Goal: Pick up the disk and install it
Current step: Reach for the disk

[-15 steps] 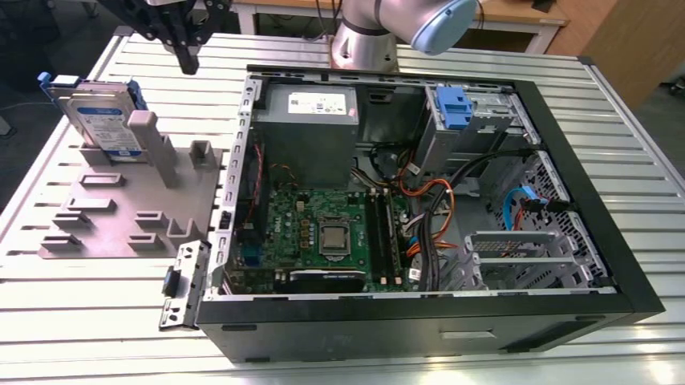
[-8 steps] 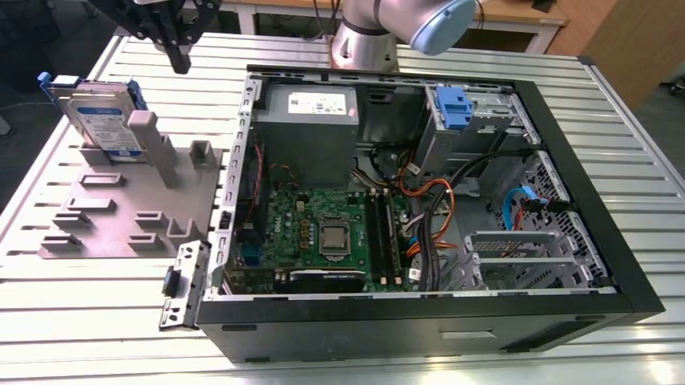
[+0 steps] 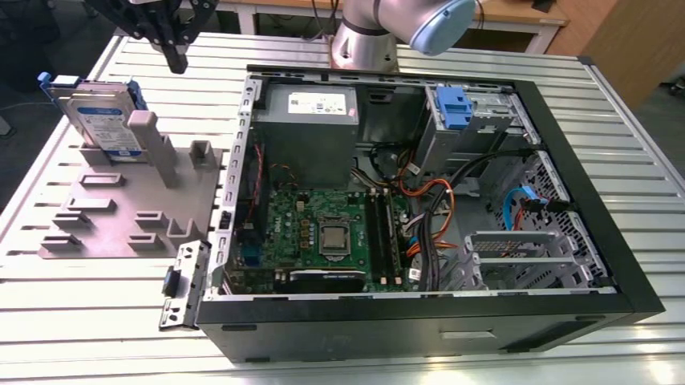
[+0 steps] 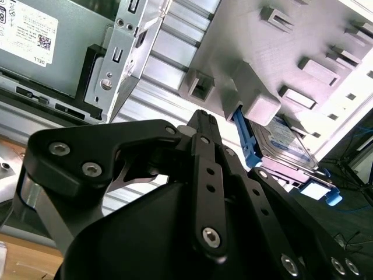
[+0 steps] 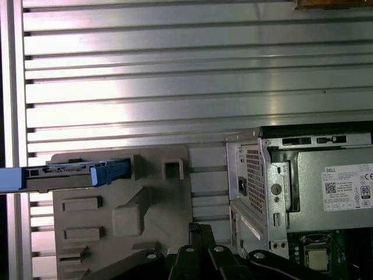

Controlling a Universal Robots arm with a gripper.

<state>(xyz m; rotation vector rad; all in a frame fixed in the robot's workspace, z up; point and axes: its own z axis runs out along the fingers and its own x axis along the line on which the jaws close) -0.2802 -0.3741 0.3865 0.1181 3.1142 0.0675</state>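
The disk (image 3: 102,120) stands upright on edge in a slot of the grey slotted tray (image 3: 118,216), at the exterior view's left; it is silver with a white-and-blue label and a blue frame. My gripper (image 3: 176,62) hangs above the table just behind the tray, to the right of the disk and apart from it, its black fingers together with nothing between them. In both wrist views the gripper (image 4: 201,116) (image 5: 201,228) points down beside the tray (image 4: 291,35) (image 5: 116,233), with the disk (image 4: 285,143) (image 5: 70,174) off to one side.
An open black computer case (image 3: 578,160) lies on the ribbed metal table (image 3: 86,321), right of the tray. Inside are a grey power supply box (image 3: 310,120), a motherboard (image 3: 321,233), cables and a drive bay holding a blue part (image 3: 455,108).
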